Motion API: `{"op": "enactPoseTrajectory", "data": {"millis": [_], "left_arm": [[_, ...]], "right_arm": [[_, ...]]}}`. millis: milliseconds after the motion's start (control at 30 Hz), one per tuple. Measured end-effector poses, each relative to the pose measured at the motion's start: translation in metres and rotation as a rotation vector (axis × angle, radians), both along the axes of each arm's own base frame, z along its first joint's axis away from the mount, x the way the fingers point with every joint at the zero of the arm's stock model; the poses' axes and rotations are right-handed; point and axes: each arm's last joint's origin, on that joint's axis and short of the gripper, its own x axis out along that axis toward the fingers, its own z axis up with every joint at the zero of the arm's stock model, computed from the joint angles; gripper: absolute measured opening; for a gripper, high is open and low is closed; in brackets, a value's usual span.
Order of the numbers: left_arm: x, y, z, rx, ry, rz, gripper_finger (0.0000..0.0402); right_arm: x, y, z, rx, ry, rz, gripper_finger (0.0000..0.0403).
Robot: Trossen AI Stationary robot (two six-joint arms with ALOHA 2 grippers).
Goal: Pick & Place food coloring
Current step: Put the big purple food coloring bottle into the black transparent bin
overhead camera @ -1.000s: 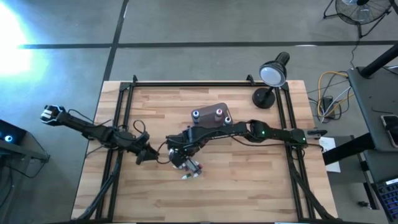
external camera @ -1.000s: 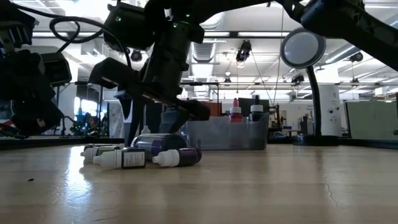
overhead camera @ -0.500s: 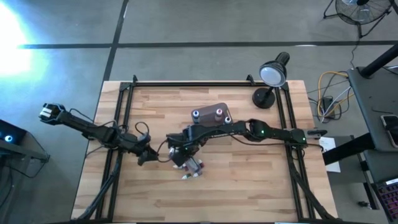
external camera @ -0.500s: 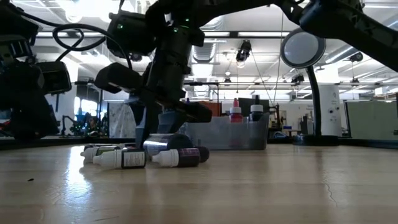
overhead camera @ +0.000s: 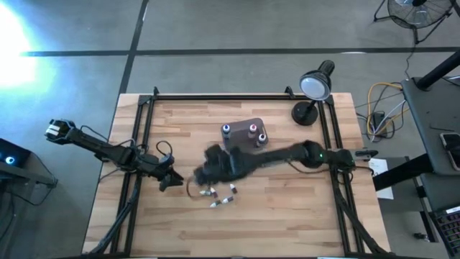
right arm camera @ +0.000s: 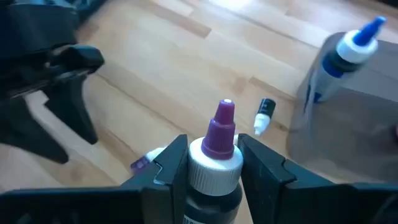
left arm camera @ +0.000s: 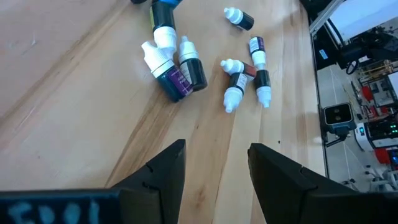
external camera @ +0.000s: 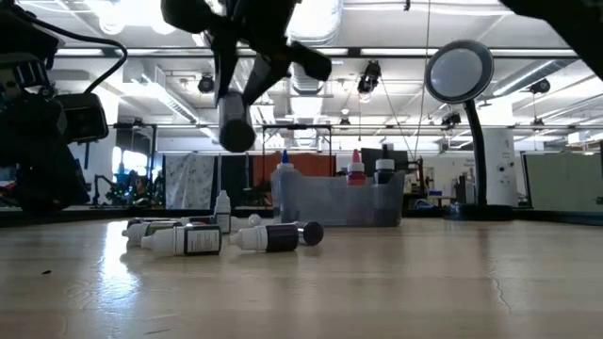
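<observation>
My right gripper [right arm camera: 214,158] is shut on a food coloring bottle [right arm camera: 217,134] with a dark body, white collar and purple tip. It is raised above the table [external camera: 236,99] and appears blurred in the high view [overhead camera: 210,169]. Several more food coloring bottles [overhead camera: 219,196] lie on their sides on the wood [left arm camera: 205,62], and one stands upright [external camera: 222,212]. My left gripper [left arm camera: 214,168] is open, low near the table's left side [overhead camera: 171,180], short of the pile. The smoky-grey tub [overhead camera: 244,133] holds three upright bottles. My right gripper pinches the bottle between its two fingers [right arm camera: 171,162] at the white collar [right arm camera: 214,163] just below the purple tip. The bottle is held across the fingers, with its tip pointing up toward the wrist camera. It is lifted clear of the table [external camera: 234,127].
A black desk lamp [overhead camera: 313,86] stands at the far right corner [external camera: 459,75]. The tub [external camera: 344,200] sits beyond the pile, and one blue-tipped bottle [right arm camera: 348,46] stands in it. A black rail frame [overhead camera: 136,144] borders the table. Bare wood lies toward the near edge.
My right gripper has risen from the pile, carrying one bottle clear of the table, and has shifted toward the far edge and the tub. The other bottles remain on the wood. One dark-capped bottle now lies a little farther right in the low view.
</observation>
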Motion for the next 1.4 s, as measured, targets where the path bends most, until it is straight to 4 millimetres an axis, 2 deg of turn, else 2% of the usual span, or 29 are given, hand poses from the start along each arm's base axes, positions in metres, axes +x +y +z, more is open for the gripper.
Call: {"op": "enactPoseTrajectory", "data": {"millis": [133, 300, 400, 667, 833, 1000, 1267, 1400], "left_arm": [[0.0, 0.0, 0.0, 0.0, 0.0, 0.0, 0.0151], [0.0, 0.0, 0.0, 0.001, 0.0, -0.001, 0.0151], [0.0, 0.0, 0.0, 0.0, 0.0, 0.0, 0.0151], [0.0, 0.0, 0.0, -0.009, -0.002, 0.003, 0.0151], [0.001, 0.0, 0.002, -0.016, -0.024, 0.005, 0.0151], [0.002, 0.0, 0.003, -0.019, -0.033, 0.005, 0.0151], [0.002, -0.001, 0.003, -0.03, -0.039, 0.009, 0.0151], [0.002, -0.001, 0.004, -0.03, -0.04, 0.009, 0.0151]], "right_arm": [[-0.008, 0.035, -0.003, -0.075, -0.08, -0.064, 0.0104], [-0.028, 0.061, -0.013, -0.166, -0.139, -0.21, 0.0108], [-0.039, 0.067, -0.016, -0.172, -0.129, -0.263, 0.0106], [-0.056, 0.085, -0.036, -0.233, -0.032, -0.221, 0.0106], [-0.074, 0.098, -0.051, -0.273, -0.064, -0.288, 0.0106], [-0.093, 0.111, -0.071, -0.325, -0.037, -0.284, 0.0106], [-0.116, 0.117, -0.106, -0.379, -0.054, -0.311, 0.0107], [-0.125, 0.121, -0.116, -0.396, -0.056, -0.304, 0.0137]]}}
